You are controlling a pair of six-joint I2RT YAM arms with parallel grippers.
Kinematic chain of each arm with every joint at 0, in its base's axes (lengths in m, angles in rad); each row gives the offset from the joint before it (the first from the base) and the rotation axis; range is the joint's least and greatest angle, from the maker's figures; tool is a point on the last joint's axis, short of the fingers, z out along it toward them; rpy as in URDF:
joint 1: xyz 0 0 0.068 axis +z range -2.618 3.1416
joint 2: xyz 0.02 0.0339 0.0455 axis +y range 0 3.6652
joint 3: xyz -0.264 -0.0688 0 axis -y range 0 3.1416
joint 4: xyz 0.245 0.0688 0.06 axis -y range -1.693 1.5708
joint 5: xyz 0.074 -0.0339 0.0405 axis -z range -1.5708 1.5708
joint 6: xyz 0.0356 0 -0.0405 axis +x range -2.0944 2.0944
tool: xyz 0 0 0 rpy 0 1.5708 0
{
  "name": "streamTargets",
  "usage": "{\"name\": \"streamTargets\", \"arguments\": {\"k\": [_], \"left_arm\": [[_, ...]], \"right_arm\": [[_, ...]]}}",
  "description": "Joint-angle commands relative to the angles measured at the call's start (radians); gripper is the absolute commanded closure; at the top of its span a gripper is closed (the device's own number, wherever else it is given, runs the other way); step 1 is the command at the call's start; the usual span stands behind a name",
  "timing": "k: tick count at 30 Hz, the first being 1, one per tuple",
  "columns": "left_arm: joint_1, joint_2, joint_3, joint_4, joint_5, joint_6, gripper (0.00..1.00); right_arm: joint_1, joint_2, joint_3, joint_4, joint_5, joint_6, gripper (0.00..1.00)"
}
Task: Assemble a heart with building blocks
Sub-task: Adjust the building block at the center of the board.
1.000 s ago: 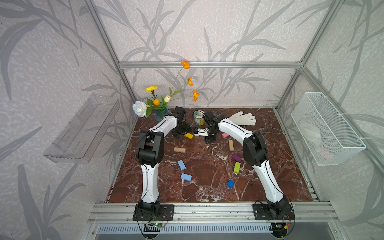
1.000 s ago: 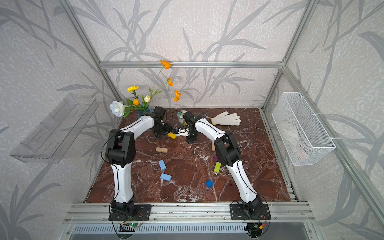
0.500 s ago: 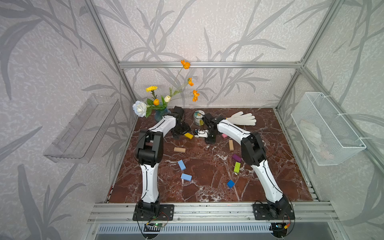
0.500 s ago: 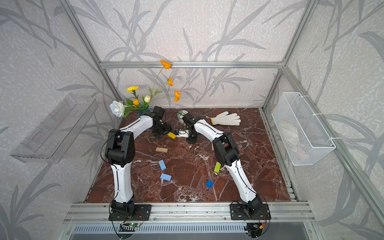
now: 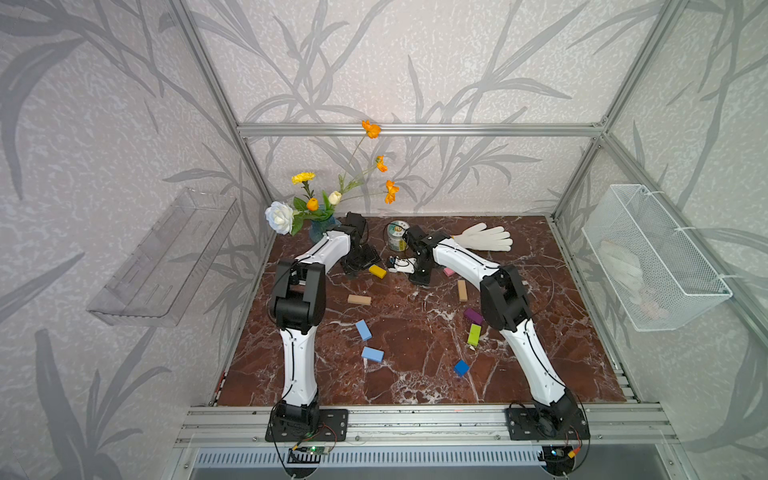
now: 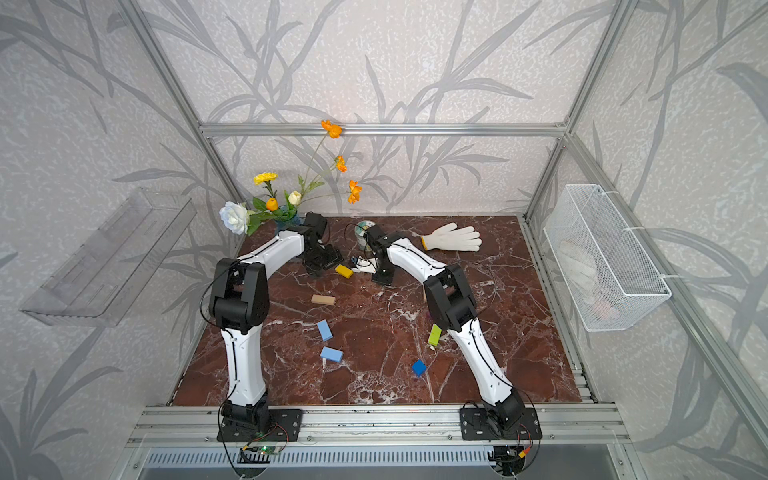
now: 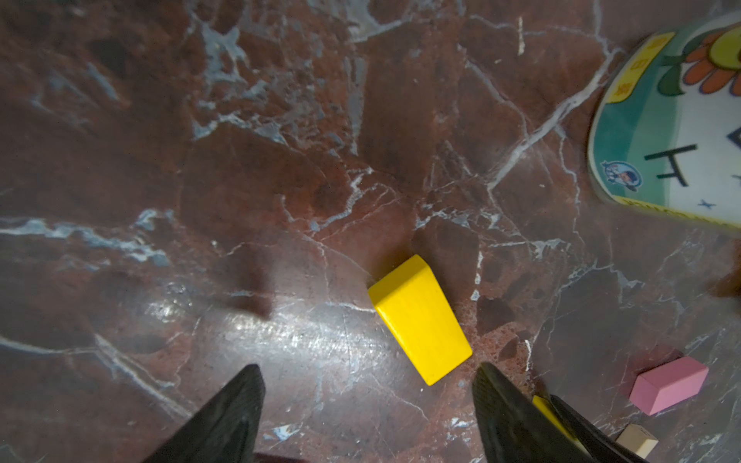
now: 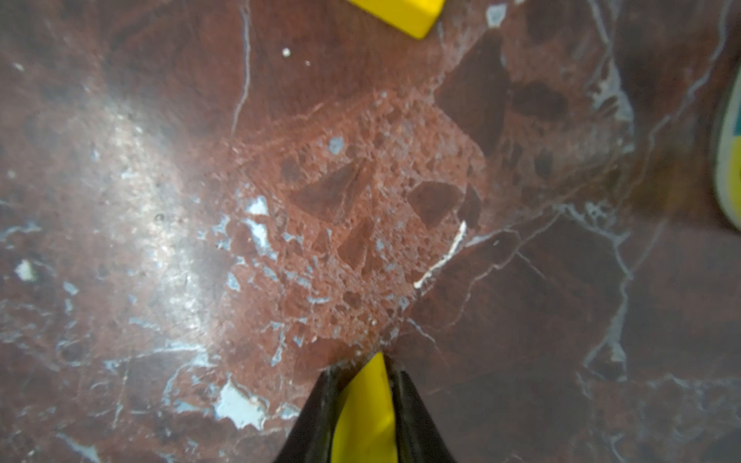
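Right gripper (image 8: 364,371) jaws pinch a yellow block (image 8: 365,421), mostly hidden between them; left gripper (image 7: 367,368) jaws stand wide near a second yellow block (image 7: 419,318). The purple block (image 5: 473,316) is partly covered.

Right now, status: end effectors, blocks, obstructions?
Right end effector shut on yellow block. Left end effector open, near loose yellow block. Heart unassembled. Tin close by.
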Motion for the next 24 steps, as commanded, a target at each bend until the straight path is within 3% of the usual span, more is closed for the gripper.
{"name": "streamTargets", "arguments": {"k": [1,14,24], "left_arm": [[0.005,-0.037,0.005,-0.01,0.002,-0.005,0.18],[0.005,-0.039,-0.004,-0.007,0.004,-0.007,0.18],[0.005,-0.042,-0.009,-0.003,0.004,-0.008,0.17]], "right_arm": [[0.002,0.034,0.041,-0.023,0.013,0.03,0.75],[0.002,0.029,0.039,-0.036,-0.016,0.016,0.73],[0.002,0.023,0.027,-0.04,-0.028,0.004,0.58]]}}
